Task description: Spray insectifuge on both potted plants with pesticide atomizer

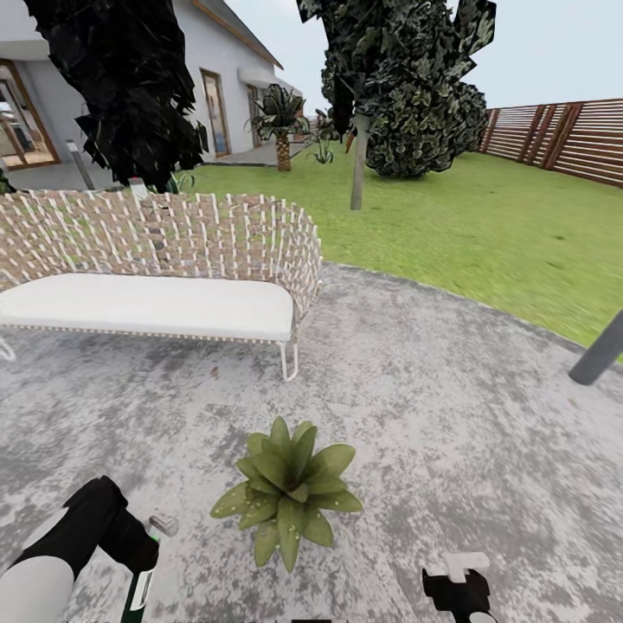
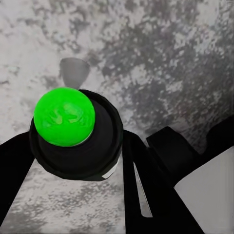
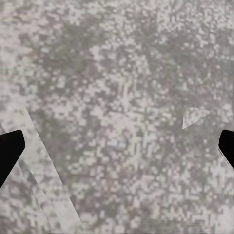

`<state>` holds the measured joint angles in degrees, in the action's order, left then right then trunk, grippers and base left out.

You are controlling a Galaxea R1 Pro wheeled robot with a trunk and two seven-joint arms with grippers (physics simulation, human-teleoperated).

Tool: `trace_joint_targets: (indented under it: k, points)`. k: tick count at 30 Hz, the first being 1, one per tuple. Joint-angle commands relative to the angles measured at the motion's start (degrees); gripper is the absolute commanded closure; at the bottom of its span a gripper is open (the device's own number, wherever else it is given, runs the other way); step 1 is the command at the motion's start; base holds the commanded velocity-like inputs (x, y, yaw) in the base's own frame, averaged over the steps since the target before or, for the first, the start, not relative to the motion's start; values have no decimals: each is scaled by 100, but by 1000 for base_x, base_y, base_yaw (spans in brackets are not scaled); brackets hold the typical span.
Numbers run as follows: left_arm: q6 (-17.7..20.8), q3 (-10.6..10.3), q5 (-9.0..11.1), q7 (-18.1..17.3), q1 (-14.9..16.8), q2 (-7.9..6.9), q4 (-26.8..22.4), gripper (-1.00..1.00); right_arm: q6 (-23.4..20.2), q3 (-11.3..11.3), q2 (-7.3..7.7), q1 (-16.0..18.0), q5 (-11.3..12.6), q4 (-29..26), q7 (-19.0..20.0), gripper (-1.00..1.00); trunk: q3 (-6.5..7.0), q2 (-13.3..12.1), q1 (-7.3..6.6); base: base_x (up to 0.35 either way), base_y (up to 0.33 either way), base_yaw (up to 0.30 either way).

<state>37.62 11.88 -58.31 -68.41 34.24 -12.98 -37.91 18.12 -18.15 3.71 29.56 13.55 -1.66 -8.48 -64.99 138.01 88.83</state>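
The head view looks down on the round, mottled grey paved patio [image 1: 450, 407] of the garden. A broad-leaved potted plant [image 1: 287, 493] stands on the paving near the bottom centre of the view, a green rosette whose pot is hidden under the leaves. Only 1 potted plant is in view.

The left gripper [image 1: 138, 567] sits at the lower left, just to the left of the plant and apart from its leaves. It holds the pesticide atomizer [image 1: 138, 597], a slim dark bottle with a white part, which hangs below the black wrist housing. A small grey nozzle [image 1: 163, 523] projects toward the plant side. In the left wrist view the atomizer [image 2: 73, 134] appears end-on as a round black body with a bright green cap [image 2: 64, 116], seated between the 2 black fingers [image 2: 146, 185], which are pinched against its sides. The grey nozzle [image 2: 74, 71] points out over the paving.

The right gripper [image 1: 463, 588] is at the lower right, well apart from the plant, with a white block on its top. In the right wrist view its 2 black fingertips [image 3: 9, 151] stand at opposite edges, spread wide, with bare paving between them.

Farther away, a wicker bench [image 1: 164, 260] with a white cushion stands at the left of the patio. Beyond it lies the green lawn [image 1: 450, 225], with a tree [image 1: 381, 95], a small palm [image 1: 281, 121], a white house [image 1: 156, 86] at far left and a wooden fence [image 1: 562, 138] at far right. A grey pole [image 1: 599, 350] enters at the right edge.
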Motion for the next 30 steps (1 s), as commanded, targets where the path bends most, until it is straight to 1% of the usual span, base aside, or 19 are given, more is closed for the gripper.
trace_joint_targets:
  k: [1, 8, 13, 19, 24, 27, 28, 30]
  points:
    - [50, 24, -43, -48, 4, 7, -10, 100, 13, -49, 3, 1, 49, -1, -13, -100, -5, 2, -1, 0, -157, 73]
    - [60, 37, -25, -50, 11, 47, -21, 100, 22, -48, 15, -3, 42, -1, -13, -100, -5, 2, -1, 28, -252, 12]
    - [68, 40, -25, -58, 78, 52, -25, 100, 18, -48, 12, -3, 34, -1, -13, -100, -5, 2, -1, 43, -271, 0]
    - [137, 31, -21, -58, 108, 203, -72, 100, 10, -51, 6, -3, 33, -1, -13, -100, -5, 2, -1, -178, -232, 7]
    - [136, 15, -31, -58, 109, 315, -91, 100, 8, -57, -9, -3, 27, -1, -13, -100, -5, 2, -1, -250, -201, 211]
    - [133, -112, -31, -58, 109, 335, -93, 100, 7, -57, -11, -3, 31, -1, -13, -100, -5, 2, -1, -59, -249, 272]
    - [137, -198, -27, -61, 109, 338, -79, 100, 7, -57, -11, -3, 32, -1, -13, -100, -5, 2, -1, 49, -265, 275]
    - [140, -299, -11, -65, 109, 343, -69, 100, 7, -57, -16, -3, 33, -1, -13, -100, -5, 2, -1, 119, -225, 226]
